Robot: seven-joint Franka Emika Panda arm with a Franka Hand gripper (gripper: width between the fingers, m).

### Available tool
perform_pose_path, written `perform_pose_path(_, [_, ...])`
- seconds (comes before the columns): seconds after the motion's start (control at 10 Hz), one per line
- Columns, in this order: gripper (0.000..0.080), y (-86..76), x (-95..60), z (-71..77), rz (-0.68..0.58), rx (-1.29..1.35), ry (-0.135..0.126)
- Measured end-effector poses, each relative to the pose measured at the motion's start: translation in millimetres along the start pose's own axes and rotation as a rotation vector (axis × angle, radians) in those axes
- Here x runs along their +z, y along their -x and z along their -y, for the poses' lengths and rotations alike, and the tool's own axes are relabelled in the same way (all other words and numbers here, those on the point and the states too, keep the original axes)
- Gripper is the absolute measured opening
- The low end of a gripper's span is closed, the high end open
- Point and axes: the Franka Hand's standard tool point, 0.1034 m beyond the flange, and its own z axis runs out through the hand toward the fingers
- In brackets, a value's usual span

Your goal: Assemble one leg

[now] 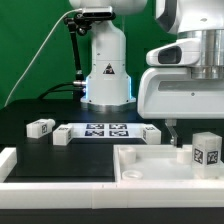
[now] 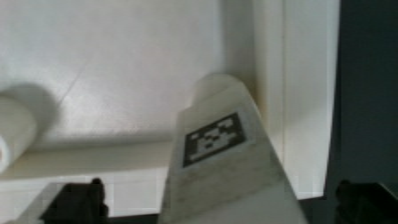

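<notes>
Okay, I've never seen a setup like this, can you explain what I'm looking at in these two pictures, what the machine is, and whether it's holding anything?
The big white machine is a robot arm; its base stands at the back of the black table. Its gripper, a two-finger hand, hangs at the exterior view's right.

One picture is taken by a camera off the arm and shows the whole scene. The other is taken by a camera on the wrist, looking down between the fingers.

On the table lie a large white tray-like furniture piece, a flat marker board with black-and-white tags, and small white leg posts with tags of their own. One leg stands upright on the tray piece; the wrist view shows it close up.

The gripper is open with the leg between its fingertips; it does not seem to grip it.
</notes>
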Motion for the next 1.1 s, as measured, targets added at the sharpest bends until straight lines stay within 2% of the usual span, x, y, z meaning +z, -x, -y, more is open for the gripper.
perform_pose_path(0.4, [0.0649,-1.4,-1.0,-1.7,-0.002,-0.271,0.016])
perform_pose_path(0.5, [0.052,-1.4,-0.8,-2.3,-0.002,-0.277,0.017])
perform_pose_path(0.6, [0.052,-1.3,-0.8,-2.2,-0.002,-0.272,0.017])
perform_pose_path(0.7, [0.0383,-1.3,-0.8,-2.2,-0.002,-0.272,0.017])
perform_pose_path(0.8, [0.0291,-1.2,-0.7,-2.3,-0.001,-0.272,0.017])
perform_pose_path(1.1, [0.0291,-1.2,0.3,4.5,-0.043,-0.029,0.011])
